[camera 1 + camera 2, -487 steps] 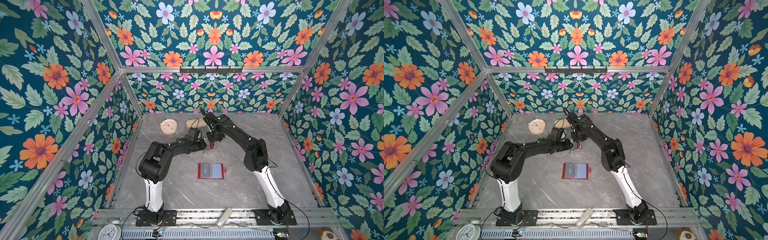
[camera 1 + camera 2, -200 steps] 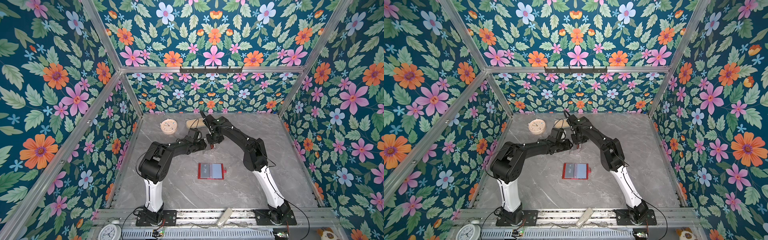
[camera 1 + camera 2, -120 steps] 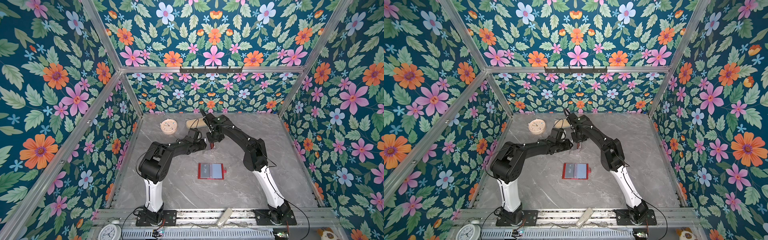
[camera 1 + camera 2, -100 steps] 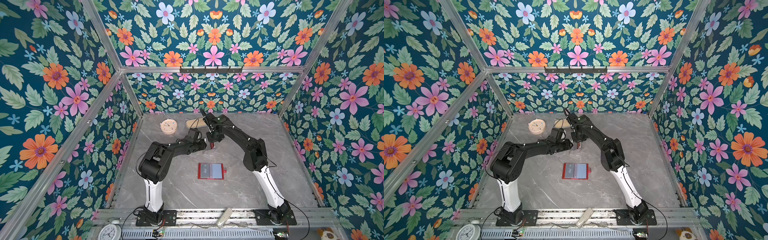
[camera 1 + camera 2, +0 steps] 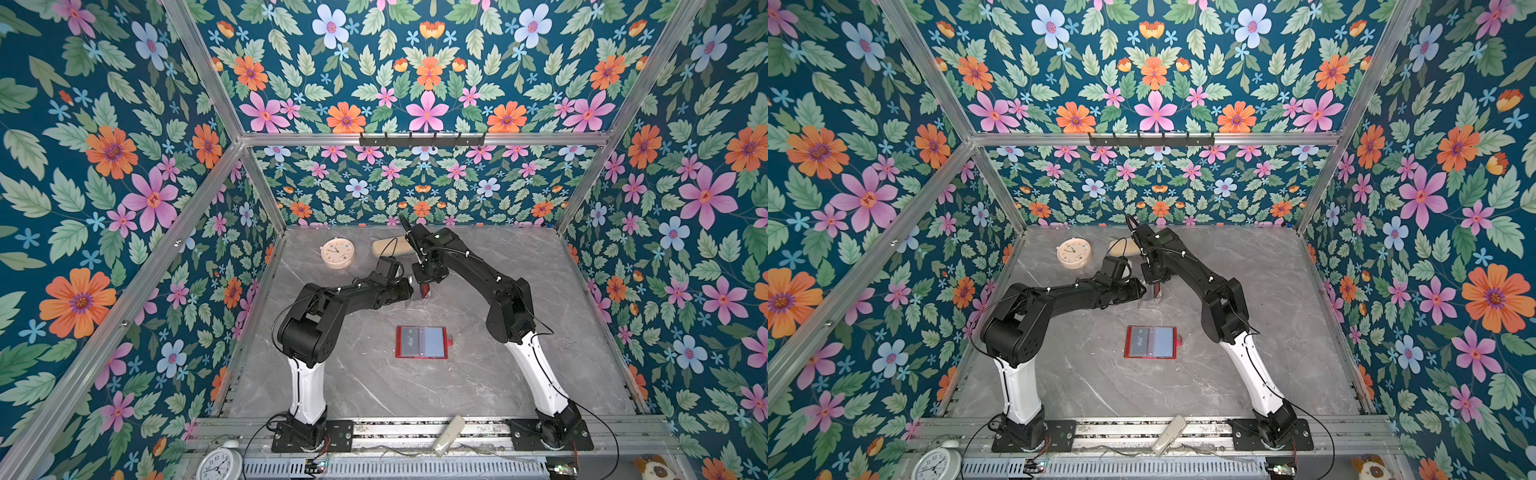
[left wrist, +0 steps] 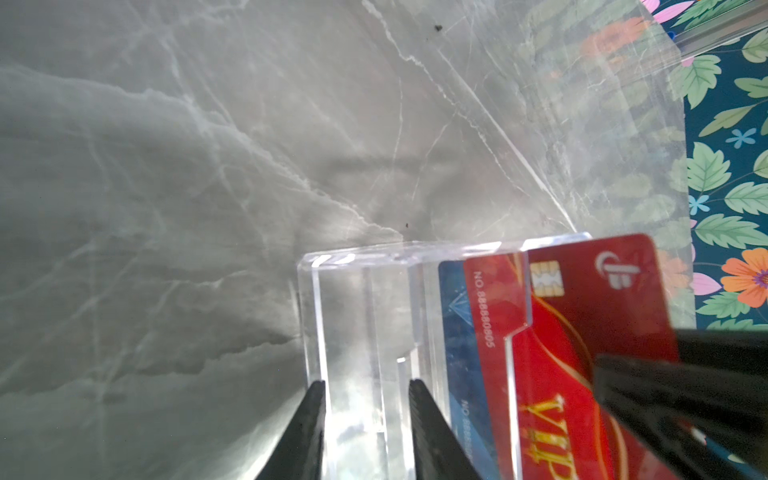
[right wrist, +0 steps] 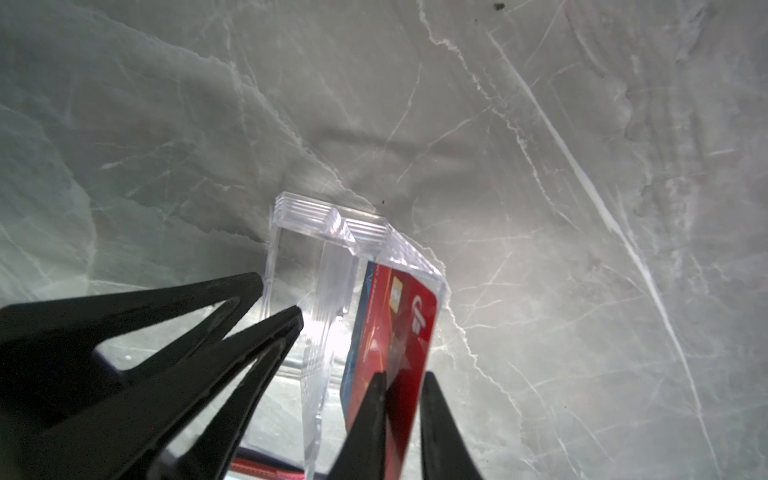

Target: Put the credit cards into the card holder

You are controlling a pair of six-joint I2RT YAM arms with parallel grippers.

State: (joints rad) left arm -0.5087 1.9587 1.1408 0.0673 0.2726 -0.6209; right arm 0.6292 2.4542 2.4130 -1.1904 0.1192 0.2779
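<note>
Grey marbled bench (image 7: 540, 124) carries a clear card holder (image 6: 361, 316) clamped by the left gripper (image 6: 366, 384). The right gripper (image 7: 404, 374) straddles the red card (image 6: 582, 316), gold VIP lettering and chip showing, beside a blue card (image 6: 455, 332).

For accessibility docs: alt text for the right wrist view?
A red plastic card stands in a clear acrylic card holder on a grey marble table, right gripper straddling it, blue plastic card beside it; left gripper clamps the holder's wall.

The red card (image 6: 602, 307) bears gold "VIP" lettering and a white "NO" with a row of digits, mostly eights, read through the clear card holder (image 6: 353, 324), and the blue card (image 6: 453, 345) behind shows "NO" with cut-off eights
</note>
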